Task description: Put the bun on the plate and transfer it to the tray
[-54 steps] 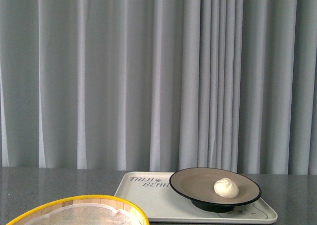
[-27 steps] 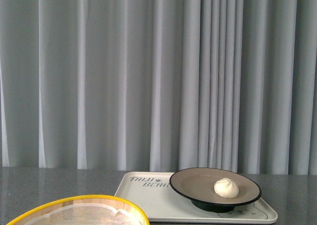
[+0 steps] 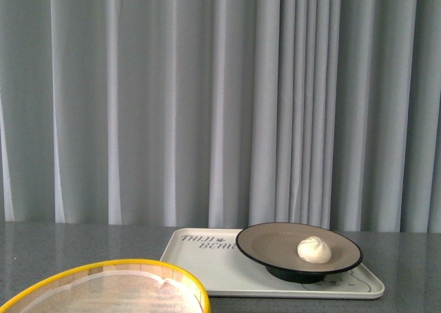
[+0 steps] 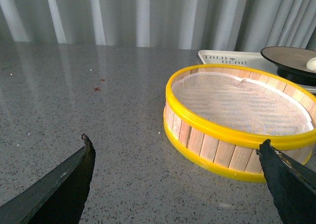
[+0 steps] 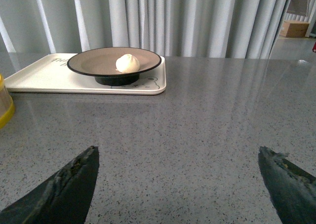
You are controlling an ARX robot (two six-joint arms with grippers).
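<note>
You've got the bun [image 3: 314, 249] sitting on the plate [image 3: 275, 245], a little toward the plate's right side in your front view, and the plate stands on the tray [image 3: 207, 265], over the tray's right half, its lettering showing beside the plate.

Your right gripper [image 5: 180, 184] is spread wide with nothing between its fingers [image 5: 69, 187]; it hangs low over bare grey table [image 5: 207, 125]. From that claw, the tray lies well ahead and off to one side, with the plate and bun riding on it, all well apart from the fingertips.

Your left gripper [image 4: 177, 184] is also wide apart and holds nothing. Just ahead of it, nearer one finger [image 4: 286, 182] than the other, stands the bamboo steamer [image 4: 197, 135], yellow-rimmed with a white cloth liner inside. Beyond the steamer from this claw, you can see a corner of the tray and an edge of the plate.

Grey curtains [image 3: 207, 99] hang behind the table.
</note>
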